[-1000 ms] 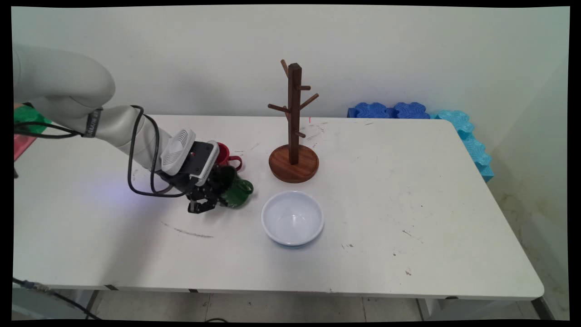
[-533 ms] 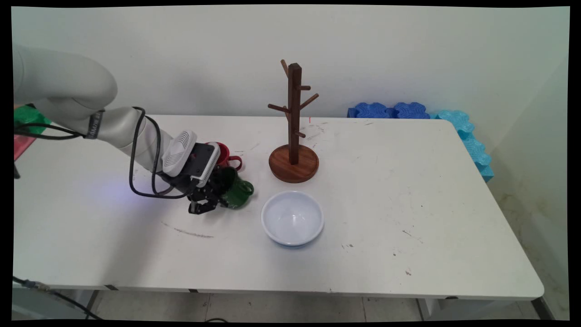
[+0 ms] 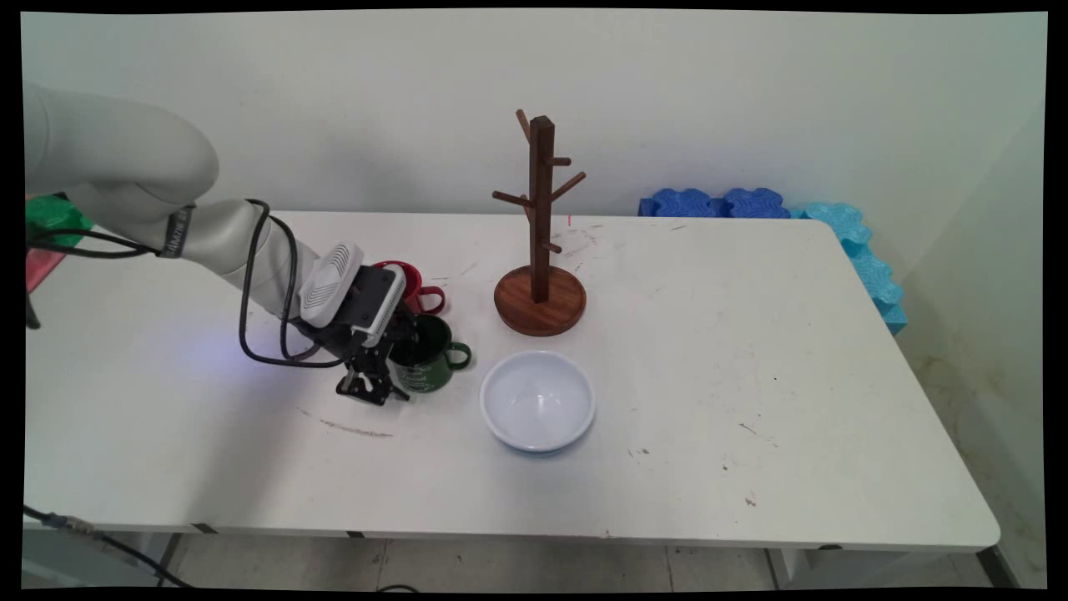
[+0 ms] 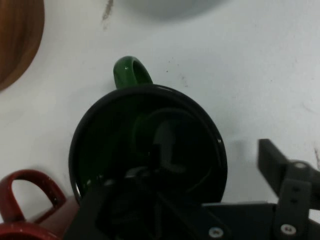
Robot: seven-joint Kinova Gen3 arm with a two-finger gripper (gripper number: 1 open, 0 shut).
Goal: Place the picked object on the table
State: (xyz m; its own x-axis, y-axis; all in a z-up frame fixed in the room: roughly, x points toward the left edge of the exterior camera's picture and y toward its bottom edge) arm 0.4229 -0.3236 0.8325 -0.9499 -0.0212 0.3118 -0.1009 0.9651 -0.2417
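A dark green mug (image 3: 427, 361) stands upright on the white table (image 3: 709, 376), its handle pointing right toward the white bowl (image 3: 538, 402). My gripper (image 3: 377, 380) is low at the mug's left side and open. In the hand view the green mug (image 4: 150, 125) fills the middle. One finger reaches down inside it, and the other finger (image 4: 272, 157) stands outside, apart from the rim. My gripper (image 4: 215, 165) straddles the mug's wall without pressing it. A red mug (image 3: 415, 284) sits just behind, and the hand view shows the red mug (image 4: 25, 200) at its lower left.
A wooden mug tree (image 3: 541, 242) with bare pegs stands right of the mugs; its base (image 4: 15, 40) shows in the hand view. The white bowl's rim (image 4: 165, 6) is at the hand view's top. Blue foam pieces (image 3: 717, 203) lie at the table's far right corner.
The green mug was tilted in the gripper; now it stands upright on the table. The fingers have spread off the mug's wall, and the hand has stayed in place.
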